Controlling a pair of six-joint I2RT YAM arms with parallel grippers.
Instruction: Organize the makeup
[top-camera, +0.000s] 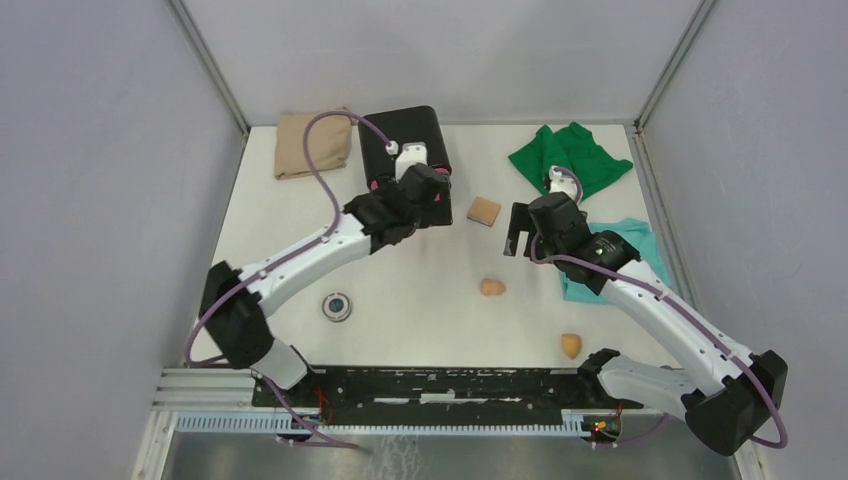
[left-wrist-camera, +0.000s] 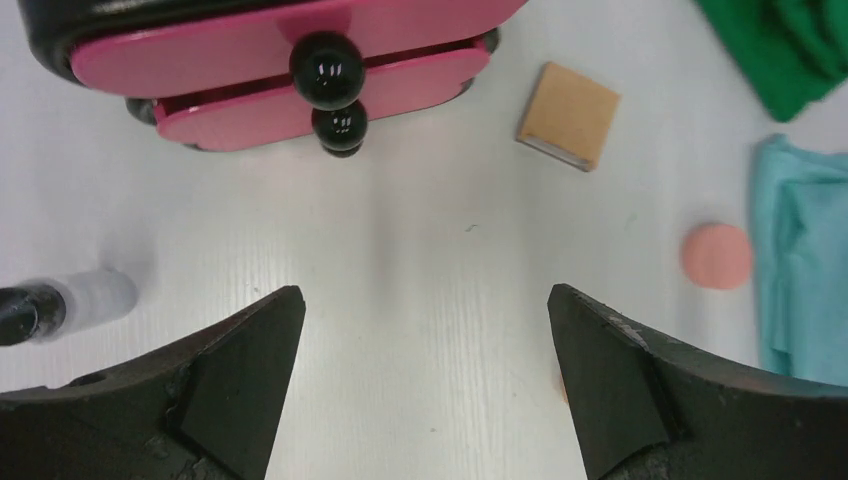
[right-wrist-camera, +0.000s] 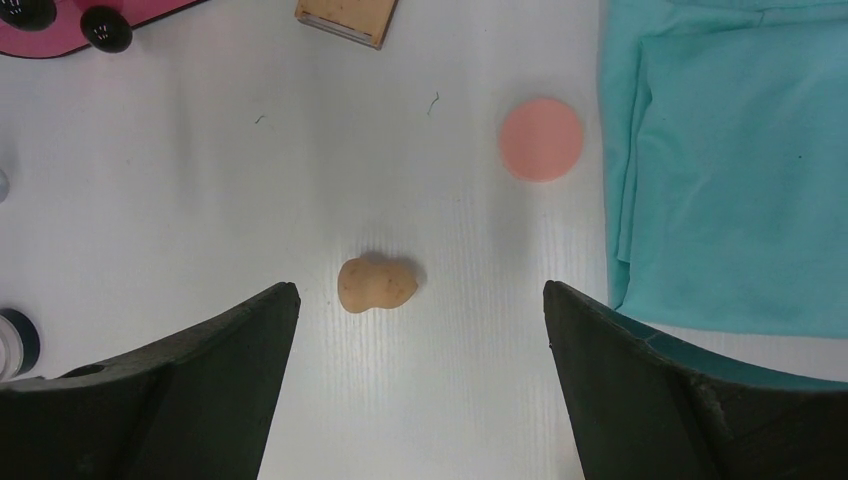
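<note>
Left hand spread before pink drawers, right hand spread near tan sponge, both empty

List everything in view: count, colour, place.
box: one, black with pink drawers, far centre-left
beige cloth: one, far left
green cloth: one, far right
teal cloth: one, right edge
sponges: two, tan, centre and near right
square pad: one, tan, right of box
round piece: one, pink, beside teal cloth
compact: one, silvery, dark-blue centre, near left
jar: one, clear and black, between box and compact
left gripper: black, open, empty, facing drawers
right gripper: black, open, empty, near centre sponge
</note>
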